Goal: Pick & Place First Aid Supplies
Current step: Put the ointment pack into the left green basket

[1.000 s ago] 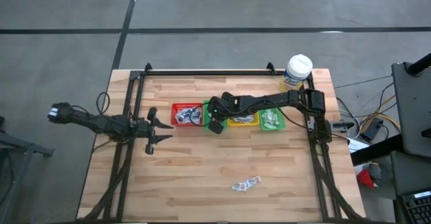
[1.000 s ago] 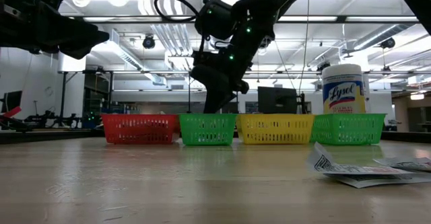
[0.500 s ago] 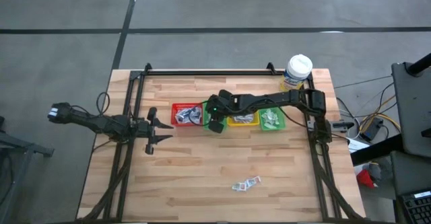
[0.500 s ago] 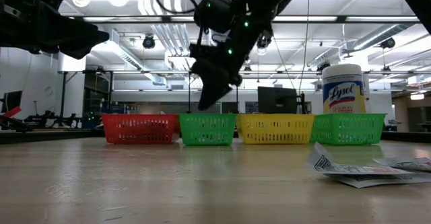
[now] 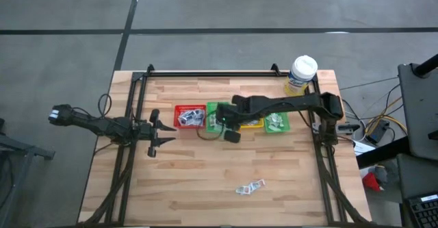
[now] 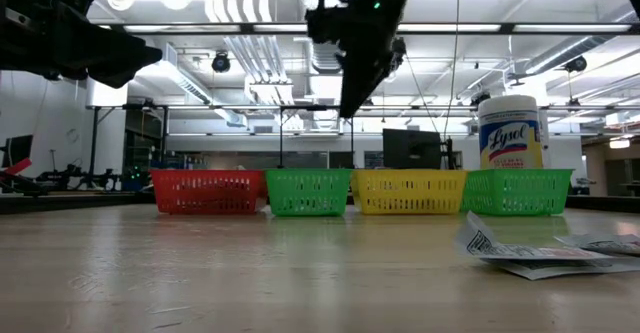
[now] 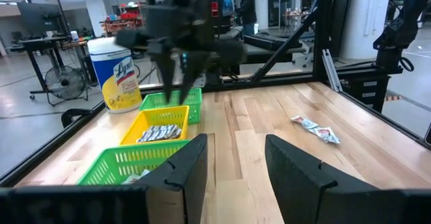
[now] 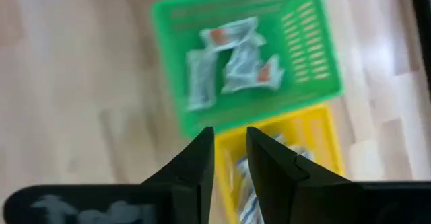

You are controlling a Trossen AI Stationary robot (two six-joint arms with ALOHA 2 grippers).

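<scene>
Several white first aid packets (image 5: 250, 185) lie flat on the wooden table near its front edge, and show in the low view (image 6: 530, 253) too. More packets (image 8: 232, 59) lie inside the green bin (image 5: 217, 116) next to the red bin (image 5: 190, 116). My right gripper (image 5: 230, 134) hangs high above the row of bins (image 6: 349, 105), pointing steeply down, open with nothing between its fingers (image 8: 230, 150). My left gripper (image 5: 166, 133) waits at the table's left, level and open (image 7: 236, 157).
Red, green, yellow (image 5: 250, 122) and a second green bin (image 5: 277, 122) stand in a row across the table's middle, each with packets inside. A white-capped bottle with a yellow label (image 5: 302, 74) stands at the far right. Black frame rails run along the table's edges.
My right gripper has risen from the green bin beside the red one to well above the bins. It has also gone a little toward the table's near edge and right, and tipped more steeply down.
</scene>
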